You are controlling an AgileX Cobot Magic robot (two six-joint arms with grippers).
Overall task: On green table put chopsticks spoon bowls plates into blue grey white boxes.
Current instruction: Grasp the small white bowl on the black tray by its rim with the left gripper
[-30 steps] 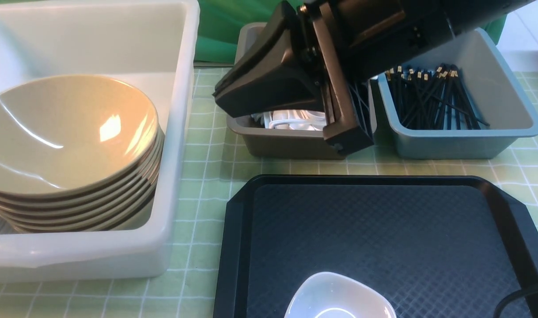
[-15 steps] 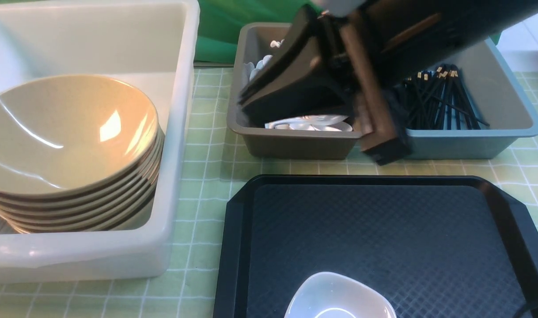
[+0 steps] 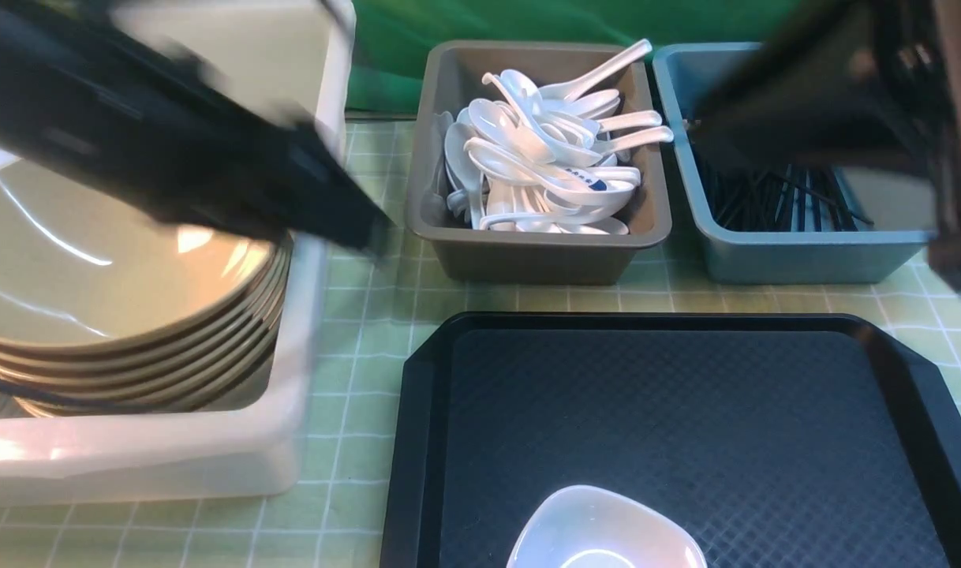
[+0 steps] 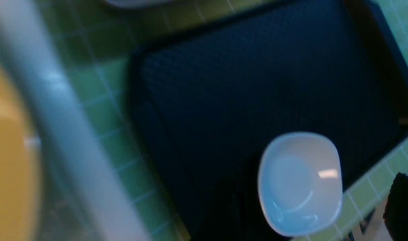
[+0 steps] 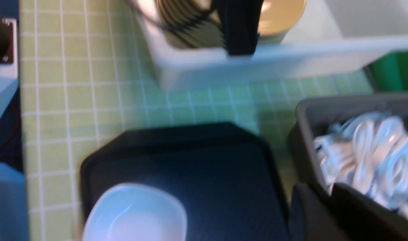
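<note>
A small white bowl (image 3: pixel 607 528) sits on the near edge of a black tray (image 3: pixel 686 394). White spoons (image 3: pixel 544 158) fill the grey box (image 3: pixel 528 256). Black chopsticks (image 3: pixel 772 201) lie in the blue box (image 3: pixel 804 256). Tan plates (image 3: pixel 94 276) are stacked in the white box (image 3: pixel 307 315). My left gripper (image 3: pixel 354 233) is a blur at that box's inner wall; one finger (image 4: pixel 401 207) shows wide to the side, holding nothing. My right gripper (image 5: pixel 321 197) has its fingers close together and empty, beside the spoons (image 5: pixel 364 150).
The green checked cloth (image 3: pixel 362 331) shows between the boxes and the tray. A green backdrop (image 3: pixel 386 55) rises behind the boxes. My right arm (image 3: pixel 843 79) hangs blurred over the blue box and hides its far part.
My right arm has swung right, from over the grey box to over the blue box, uncovering the spoons. My left arm has swept into view across the white box.
</note>
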